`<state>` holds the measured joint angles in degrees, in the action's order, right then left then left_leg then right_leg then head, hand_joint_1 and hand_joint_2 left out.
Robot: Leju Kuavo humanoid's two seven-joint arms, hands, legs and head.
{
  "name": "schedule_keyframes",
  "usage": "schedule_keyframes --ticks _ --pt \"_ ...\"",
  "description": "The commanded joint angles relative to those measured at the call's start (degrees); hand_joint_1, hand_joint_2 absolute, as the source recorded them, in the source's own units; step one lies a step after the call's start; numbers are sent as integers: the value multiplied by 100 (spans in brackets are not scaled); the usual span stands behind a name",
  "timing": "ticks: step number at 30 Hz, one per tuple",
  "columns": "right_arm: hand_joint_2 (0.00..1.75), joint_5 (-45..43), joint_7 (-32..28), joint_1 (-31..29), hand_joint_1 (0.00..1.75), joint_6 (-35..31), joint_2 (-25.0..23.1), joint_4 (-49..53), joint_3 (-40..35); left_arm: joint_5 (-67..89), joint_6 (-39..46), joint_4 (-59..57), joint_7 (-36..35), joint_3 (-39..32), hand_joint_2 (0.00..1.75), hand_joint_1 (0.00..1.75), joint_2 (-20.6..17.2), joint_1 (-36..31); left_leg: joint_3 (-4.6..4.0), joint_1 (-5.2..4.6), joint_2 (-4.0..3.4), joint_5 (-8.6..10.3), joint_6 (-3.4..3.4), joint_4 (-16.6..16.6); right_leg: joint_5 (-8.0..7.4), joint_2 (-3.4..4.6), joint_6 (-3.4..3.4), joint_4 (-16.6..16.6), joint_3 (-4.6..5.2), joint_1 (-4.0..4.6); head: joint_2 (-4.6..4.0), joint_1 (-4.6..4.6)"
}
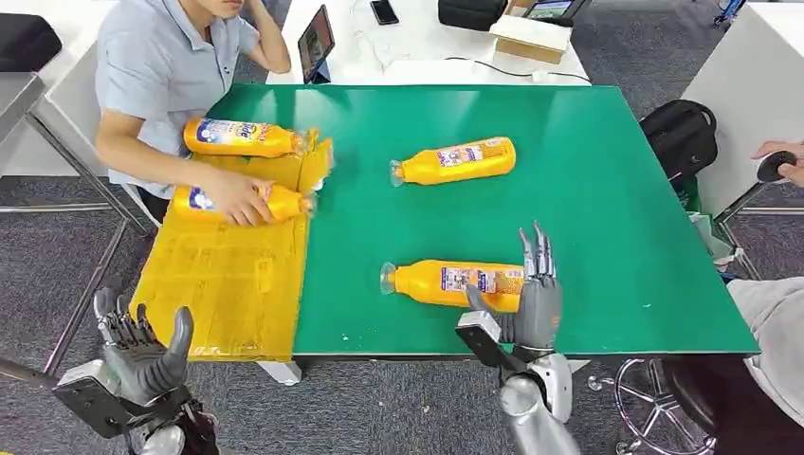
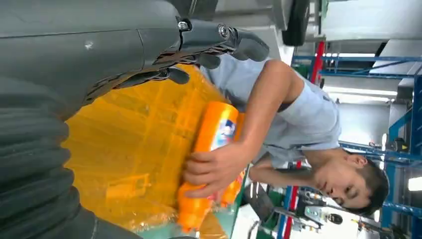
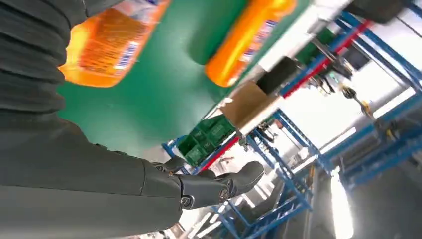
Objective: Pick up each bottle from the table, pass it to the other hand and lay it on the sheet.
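1. Right hand (image 1: 533, 301) stands just beside the nearest bottle (image 1: 451, 282) on the green worktop (image 1: 607, 209), fingers straight and apart, holding nothing.
2. Left hand (image 1: 142, 355) is spread and empty, below the yellow sheet (image 1: 223, 284).
3. A person's hand (image 1: 237, 197) grips one of two bottles on the sheet; labels are unreadable.

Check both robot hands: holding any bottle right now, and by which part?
Neither. The right hand is open beside the base end of the nearest orange bottle, not gripping it. The left hand is open, below the yellow sheet.

Head view looks down; both wrist views share its green table (image 1: 569, 190).
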<state>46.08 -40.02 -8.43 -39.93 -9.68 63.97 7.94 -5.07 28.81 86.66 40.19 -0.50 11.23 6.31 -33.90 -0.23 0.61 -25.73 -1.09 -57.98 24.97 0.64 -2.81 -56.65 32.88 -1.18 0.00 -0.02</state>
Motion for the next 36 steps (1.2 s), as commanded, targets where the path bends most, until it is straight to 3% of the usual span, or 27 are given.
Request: schedule_keyframes --ticks 1,8,14,20,24,31,36 --pt "175 375 2 -328 0 -7 185 -1022 578 215 220 -127 -19 177 175 0 -99 -50 22 9 1 -3 7 5 1 -11 13 14 -29 12 0 2" --pt "175 475 2 -543 0 -7 263 -1798 455 429 541 -325 -19 420 175 0 -223 -164 23 8 0 -1 9 8 1 -11 15 13 -28 11 0 0" --pt "175 -463 2 -1112 0 -7 448 -2961 -681 1277 1119 -405 -19 494 175 0 -227 -340 20 9 -16 -1 8 6 -5 4 14 12 -20 12 0 0" --pt "175 816 743 -1355 0 -7 465 -3271 -509 1558 1119 -391 -19 482 175 0 -141 -372 13 4 -7 1 4 4 -2 -1 8 7 -13 6 0 0" --pt "175 762 1057 -1700 0 27 656 -3931 -947 1655 1119 -511 -19 589 175 0 -203 -462 26 8 -8 -2 7 5 0 -4 14 13 -29 11 0 0" --pt "175 793 1310 -1977 0 178 766 -4032 -1336 1802 1119 -777 -19 601 175 0 -276 -642 15 4 -1 4 5 2 -3 -9 10 6 -17 6 0 2" --pt "175 746 1704 -2548 0 994 979 -4133 -1944 1841 541 -1175 -608 891 175 0 -807 -868 18 2 -12 9 6 4 -9 -1 12 4 -15 4 0 0"
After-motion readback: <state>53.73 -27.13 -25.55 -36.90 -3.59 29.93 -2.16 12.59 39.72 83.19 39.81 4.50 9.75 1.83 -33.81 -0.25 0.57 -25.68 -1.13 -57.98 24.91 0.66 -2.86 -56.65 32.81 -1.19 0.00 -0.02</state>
